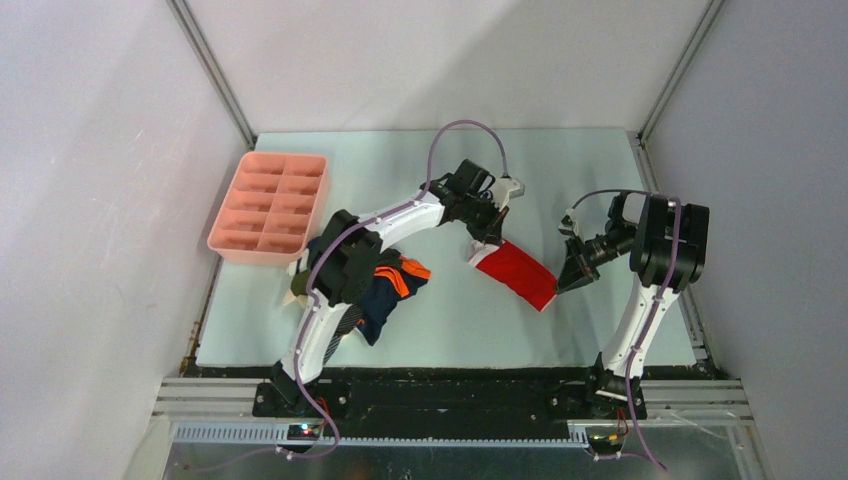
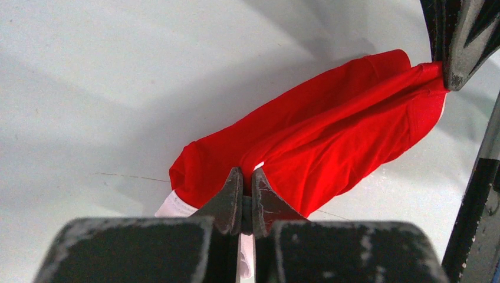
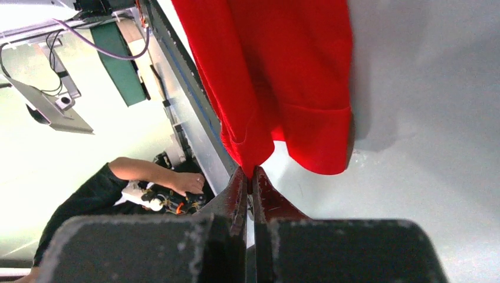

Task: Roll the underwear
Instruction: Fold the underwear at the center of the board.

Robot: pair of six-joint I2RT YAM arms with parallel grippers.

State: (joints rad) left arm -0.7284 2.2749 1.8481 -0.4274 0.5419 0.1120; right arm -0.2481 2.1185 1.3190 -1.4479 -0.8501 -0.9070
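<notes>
Red underwear [image 1: 515, 271] with a white waistband hangs stretched between my two grippers over the middle of the table. My left gripper [image 1: 490, 240] is shut on its upper left end, near the white band [image 2: 177, 206]; the red cloth [image 2: 330, 135] runs away from the fingers in the left wrist view. My right gripper [image 1: 568, 283] is shut on the lower right corner of the red cloth [image 3: 277, 76]. A pile of other underwear [image 1: 385, 290], navy with orange bands, olive and striped, lies under the left arm.
A pink compartment tray [image 1: 270, 205] stands at the table's far left. The table's [image 1: 460, 340] front edge and the arm bases run along the bottom. A person's arm [image 3: 147, 171] shows beyond the table in the right wrist view.
</notes>
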